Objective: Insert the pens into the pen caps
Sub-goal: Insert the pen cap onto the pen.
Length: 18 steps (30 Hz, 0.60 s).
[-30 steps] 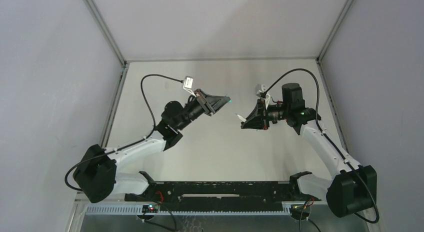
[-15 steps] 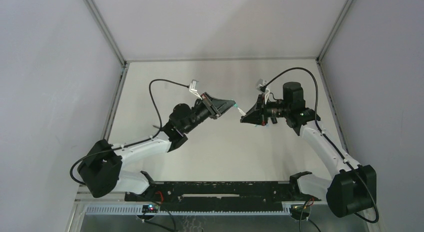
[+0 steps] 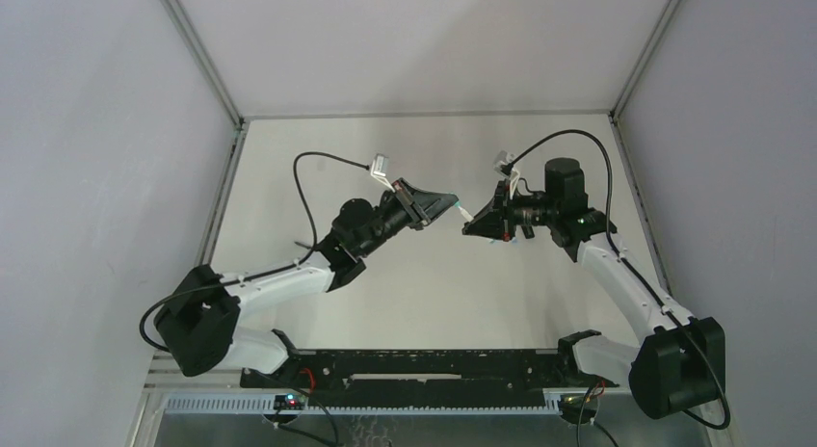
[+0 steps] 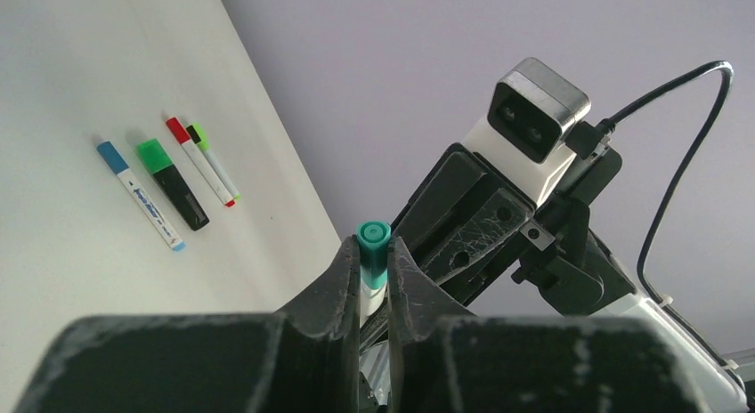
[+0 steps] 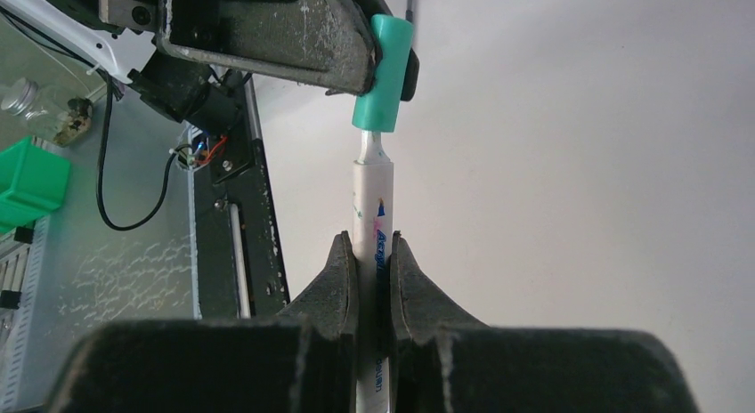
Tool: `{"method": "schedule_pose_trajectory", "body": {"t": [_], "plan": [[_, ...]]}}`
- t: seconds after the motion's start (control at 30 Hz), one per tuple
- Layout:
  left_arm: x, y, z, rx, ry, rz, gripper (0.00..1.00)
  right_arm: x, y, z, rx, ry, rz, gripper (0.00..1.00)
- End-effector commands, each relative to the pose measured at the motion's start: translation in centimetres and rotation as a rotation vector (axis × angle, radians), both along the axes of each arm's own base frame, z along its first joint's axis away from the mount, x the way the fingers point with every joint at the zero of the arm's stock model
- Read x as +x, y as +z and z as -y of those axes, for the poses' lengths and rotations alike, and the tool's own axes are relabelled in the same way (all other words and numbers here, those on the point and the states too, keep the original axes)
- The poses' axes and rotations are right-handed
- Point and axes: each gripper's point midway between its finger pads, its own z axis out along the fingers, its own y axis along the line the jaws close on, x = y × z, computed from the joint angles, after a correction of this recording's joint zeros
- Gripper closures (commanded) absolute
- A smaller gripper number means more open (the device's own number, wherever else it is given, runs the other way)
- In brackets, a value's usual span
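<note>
A teal pen cap (image 4: 374, 248) is pinched between the tips of my left gripper (image 4: 374, 263), its closed end facing the left wrist camera. My right gripper (image 5: 374, 253) is shut on a white pen (image 5: 372, 208) with blue lettering. The pen's narrow tip enters the open end of the cap (image 5: 384, 75), and a short neck still shows below it. In the top view the two grippers meet tip to tip above the table's middle, with the left gripper (image 3: 447, 205), the white pen (image 3: 463, 214) and the right gripper (image 3: 470, 226) in line.
Several capped pens lie side by side on the table: a blue-capped one (image 4: 142, 196), a black marker with a green cap (image 4: 174, 183), a red-capped one (image 4: 200, 160) and a light-green-capped one (image 4: 214, 160). A black rail (image 3: 414, 365) runs along the near edge.
My left arm has swung right and brought the cap up to the pen's tip. The right gripper has turned slightly and moved a little toward it.
</note>
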Motion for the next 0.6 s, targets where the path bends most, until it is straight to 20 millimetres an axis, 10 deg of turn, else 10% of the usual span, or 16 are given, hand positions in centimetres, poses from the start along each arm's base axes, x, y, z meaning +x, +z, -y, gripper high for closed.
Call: {"method": "schedule_pose_trajectory", "body": {"t": [0.0, 0.57], "plan": [[-0.1, 2.9, 1.2, -0.056, -0.017, 0.026, 1.00, 0.3, 0.6, -0.2, 0.013, -0.016, 0.024, 1.00], [-2.8, 1.1, 4.6, 0.032, -0.091, 0.041, 1.00, 0.8, 1.8, -0.4, 0.089, -0.063, -0.027, 1.00]]}}
